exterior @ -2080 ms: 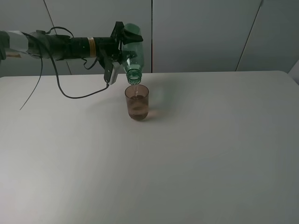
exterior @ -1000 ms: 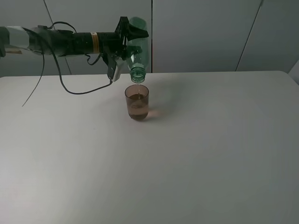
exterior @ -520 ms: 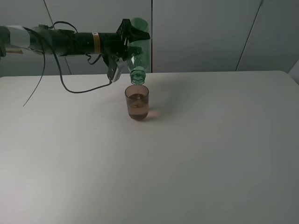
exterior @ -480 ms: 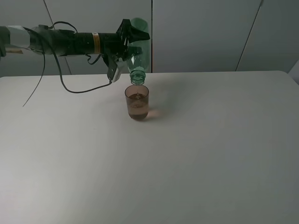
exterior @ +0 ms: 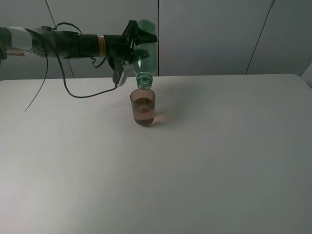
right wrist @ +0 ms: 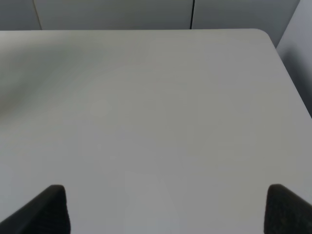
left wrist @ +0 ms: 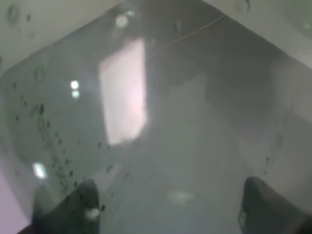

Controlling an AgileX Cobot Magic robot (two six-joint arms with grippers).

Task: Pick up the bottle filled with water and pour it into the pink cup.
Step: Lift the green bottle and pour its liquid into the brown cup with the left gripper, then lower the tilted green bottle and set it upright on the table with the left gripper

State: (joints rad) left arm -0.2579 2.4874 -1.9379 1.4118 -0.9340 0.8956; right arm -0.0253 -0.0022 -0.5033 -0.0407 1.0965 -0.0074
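Note:
My left gripper point(exterior: 134, 41) is shut on the green bottle point(exterior: 144, 54) and holds it in the air, mouth down. The bottle's open neck hangs just above the rim of the pink cup point(exterior: 143, 107). The cup stands upright on the white table point(exterior: 219, 161) and holds water to well above its middle. No stream shows between neck and cup. In the left wrist view the bottle's wet wall point(left wrist: 161, 122) fills the picture between the fingertips point(left wrist: 73, 204). My right gripper point(right wrist: 168, 209) is open and empty above bare table; it is out of the exterior view.
The left arm point(exterior: 58, 44) with its hanging black cable point(exterior: 73, 92) reaches in from the left at the table's far edge. Grey wall panels point(exterior: 209, 34) stand behind the table. The right wrist view shows the table's far right corner point(right wrist: 265, 34).
Over two seconds the bottle rose a little and tipped steeper. The thin stream of water into the cup has stopped and the cup's level is higher. The right gripper's earlier state is not shown.

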